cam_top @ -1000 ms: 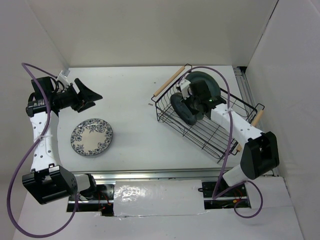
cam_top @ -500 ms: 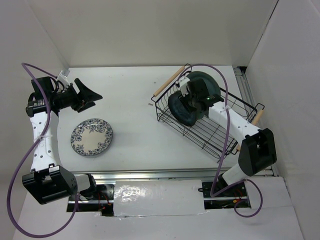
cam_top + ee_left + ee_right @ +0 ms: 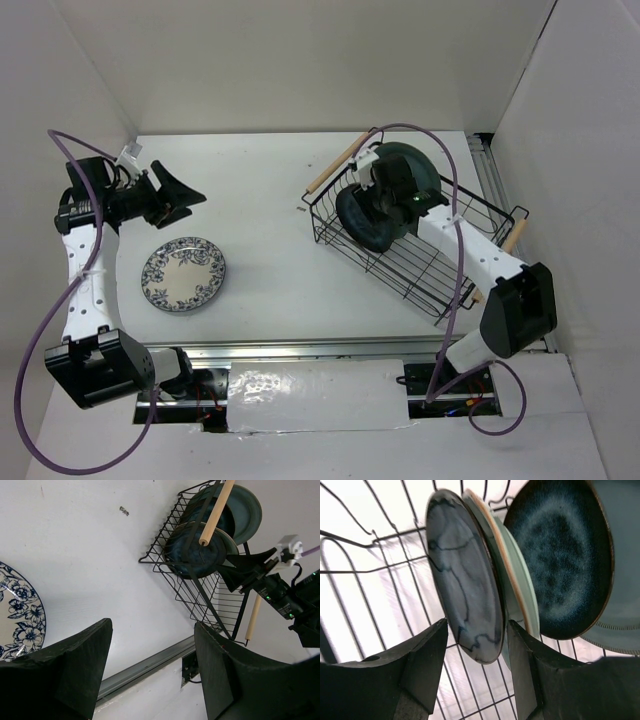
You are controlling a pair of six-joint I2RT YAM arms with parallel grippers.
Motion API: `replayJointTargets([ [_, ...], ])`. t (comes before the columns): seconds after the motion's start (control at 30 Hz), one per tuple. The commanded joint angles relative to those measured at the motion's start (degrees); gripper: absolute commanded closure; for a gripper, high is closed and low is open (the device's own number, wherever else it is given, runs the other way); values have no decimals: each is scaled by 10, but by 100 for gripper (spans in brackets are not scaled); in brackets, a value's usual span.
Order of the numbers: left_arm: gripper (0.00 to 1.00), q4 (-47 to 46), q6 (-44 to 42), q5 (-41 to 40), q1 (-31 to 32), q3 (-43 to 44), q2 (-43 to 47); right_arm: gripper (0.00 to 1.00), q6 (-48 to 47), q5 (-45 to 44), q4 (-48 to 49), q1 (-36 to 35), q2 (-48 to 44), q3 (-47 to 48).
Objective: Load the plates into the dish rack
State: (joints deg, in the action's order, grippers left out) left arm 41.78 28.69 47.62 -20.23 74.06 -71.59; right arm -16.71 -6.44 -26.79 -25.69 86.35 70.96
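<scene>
Two grippers logged, neither gripping anything.

We find the right gripper [image 3: 477, 625] down inside the dish rack [image 3: 430, 275]. Its jaws are moderately parted, and its fingers [image 3: 422, 670] straddle the lower edge of a marbled dark plate [image 3: 462, 595]. A thin gap seems to show on each side of that edge, so we record no clamp. The plate stands on edge in the rack wires.

Farther out past the fingertips we count three more plates on edge, packed close together. A pale mint plate [image 3: 522, 600] stands just behind the marbled one. Next comes a glossy navy plate [image 3: 560, 555]. Outermost is a grey-teal plate [image 3: 620, 615], which is cut off by the frame edge. We cannot tell whether neighbouring plates touch. From above, this gripper is mostly in plain view over the plates. It sits at the end of the rack nearest one wooden handle [image 3: 336, 166].

The left gripper [image 3: 152, 625] has its jaws wide apart with nothing between them. It is held over the table [image 3: 260, 190].

The floral plate [image 3: 183, 274], white with a blue pattern, lies flat on the table. It is on the base side of the left gripper, near it but clear of both fingers. In the left wrist view only part of this plate shows, off the outer side of the left-hand finger at the frame edge.

The rack lies ahead of the left gripper's fingertips, well apart from them.
</scene>
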Motion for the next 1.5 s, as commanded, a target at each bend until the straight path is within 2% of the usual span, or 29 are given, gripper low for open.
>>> replayJointTargets([
  [0.0, 22, -17, -2, -7, -4, -8, 4, 42, 20, -2, 17, -9, -53, 32],
  [0.23, 22, -16, 7, -36, -4, -24, 0, 37, 32, -3, 10, -25, -91, 40],
  [0.4, 21, -7, 20, -90, -3, -44, -10, 34, 36, -5, 5, -38, -124, 49],
  [0.43, 21, -3, 26, -108, -5, -45, -12, 33, 39, -5, 5, -41, -129, 51],
  [0.47, 21, 14, 45, -164, -6, -46, -19, 33, 47, 0, 1, -48, -140, 53],
  [0.6, 21, 46, 113, -302, -29, -73, -18, 31, 81, 39, -4, -75, -160, 78],
  [0.67, 20, 50, 138, -331, -55, -99, -14, 31, 105, 88, -4, -101, -163, 87],
  [0.73, 15, 52, 169, -382, -80, -137, -9, 31, 119, 108, 2, -123, -162, 97],
  [0.87, 9, 27, 196, -393, -119, -210, 14, 31, 142, 122, 9, -188, -150, 116],
  [0.97, 8, 32, 251, -406, -131, -246, 15, 30, 142, 117, 14, -217, -141, 121],
  [1.13, 8, 38, 291, -394, -141, -289, 31, 30, 143, 114, 16, -228, -144, 106],
  [1.2, 7, 63, 332, -409, -142, -296, 43, 30, 144, 113, 17, -229, -150, 99],
  [1.3, 6, 44, 354, -396, -141, -342, 73, 28, 147, 110, 30, -228, -161, 81],
  [1.47, 6, 20, 362, -387, -140, -375, 41, 27, 141, 121, 26, -229, -159, 76],
])
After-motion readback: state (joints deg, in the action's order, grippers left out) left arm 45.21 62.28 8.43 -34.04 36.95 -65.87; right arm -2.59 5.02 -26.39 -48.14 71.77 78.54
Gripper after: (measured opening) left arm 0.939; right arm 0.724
